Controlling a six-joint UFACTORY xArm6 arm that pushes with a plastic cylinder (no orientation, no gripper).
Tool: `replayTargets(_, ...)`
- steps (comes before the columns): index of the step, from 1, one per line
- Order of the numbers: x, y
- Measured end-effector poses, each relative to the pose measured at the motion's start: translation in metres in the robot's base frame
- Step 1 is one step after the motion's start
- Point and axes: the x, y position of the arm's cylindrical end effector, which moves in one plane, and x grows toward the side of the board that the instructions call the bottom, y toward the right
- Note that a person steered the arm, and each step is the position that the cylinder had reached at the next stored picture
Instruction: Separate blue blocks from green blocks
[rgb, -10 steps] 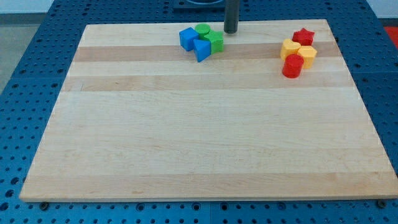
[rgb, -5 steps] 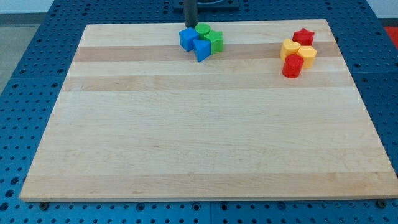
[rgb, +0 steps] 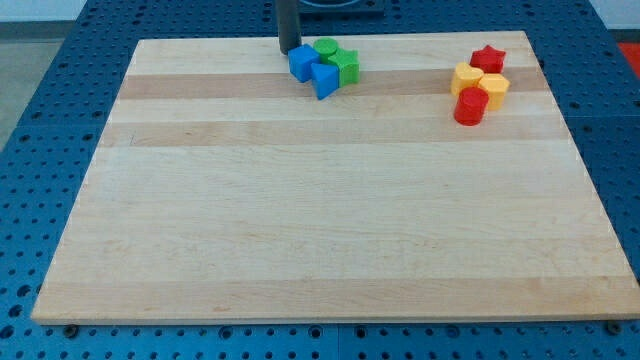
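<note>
Camera view: my tip (rgb: 289, 50) rests on the wooden surface (rgb: 320, 220) near its top edge, just beside the blue cube (rgb: 302, 62) on that cube's upper left; whether it touches the cube I cannot tell. The arm carries no jaws, only the dark rod. To the right of the blue cube sits the blue triangular block (rgb: 324, 79), slightly lower and touching it. The green cylinder (rgb: 325, 48) lies just up and right of the blue cube, with the green star (rgb: 346, 66) beyond it. Far right of the blue cube cluster the red star (rgb: 488, 59), two yellow blocks (rgb: 480, 80) and the red cylinder (rgb: 470, 106).
</note>
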Motion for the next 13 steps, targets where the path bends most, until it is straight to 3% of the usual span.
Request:
replayTargets(4, 0.058, 0.007)
replayTargets(9, 0.147, 0.090)
replayTargets(13, 0.126, 0.098)
